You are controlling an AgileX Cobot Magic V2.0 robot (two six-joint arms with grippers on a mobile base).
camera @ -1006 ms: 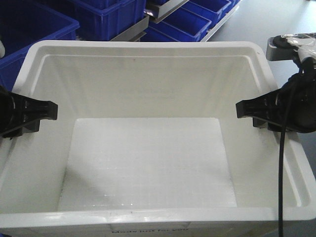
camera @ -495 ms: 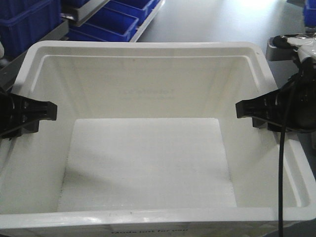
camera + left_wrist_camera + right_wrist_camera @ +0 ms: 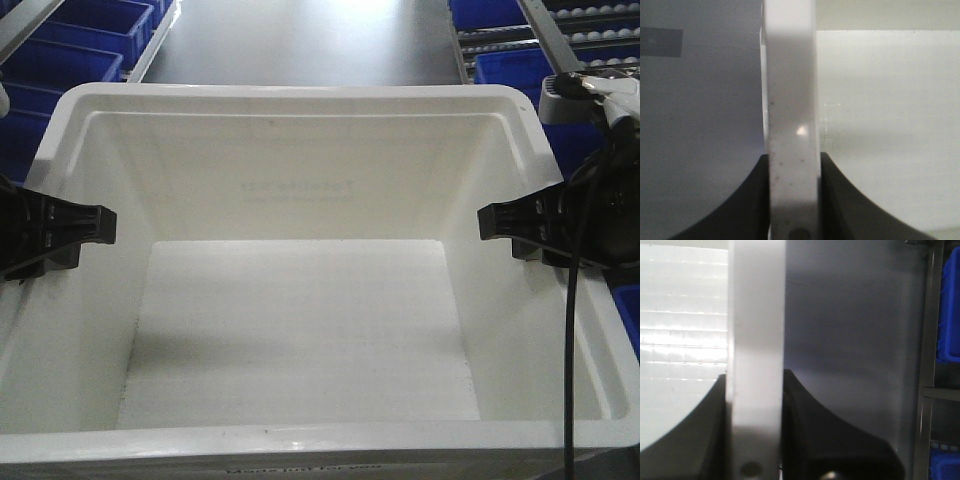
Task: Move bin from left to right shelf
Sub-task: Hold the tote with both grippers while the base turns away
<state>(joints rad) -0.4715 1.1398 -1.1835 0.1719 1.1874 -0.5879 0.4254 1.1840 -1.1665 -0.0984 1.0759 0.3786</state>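
The bin [image 3: 290, 95], a large white crate with a thick rolled rim, fills the front view and has nothing inside. My left gripper [image 3: 62, 232] is shut on its left side wall. My right gripper [image 3: 528, 222] is shut on its right side wall. In the left wrist view the white rim [image 3: 790, 100] runs up between the two black fingers [image 3: 752, 205], clamped at my left gripper [image 3: 792, 172]. The right wrist view shows the same hold: the rim [image 3: 756, 315] is pinched in my right gripper [image 3: 755, 395]. The bin's printed face is partly in view.
Dark blue crates [image 3: 85, 25] sit on a shelf at the upper left. More blue crates [image 3: 510, 65] and a roller rack [image 3: 590, 30] are at the upper right. Dark floor [image 3: 300, 40] lies between them. A metal shelf post [image 3: 927, 365] and a blue crate [image 3: 950, 305] stand close on the right.
The background has slid leftward: the left shelf's blue crates have nearly left the view, and the aisle and right shelf have come in. Bin and grippers keep their hold and place in frame.
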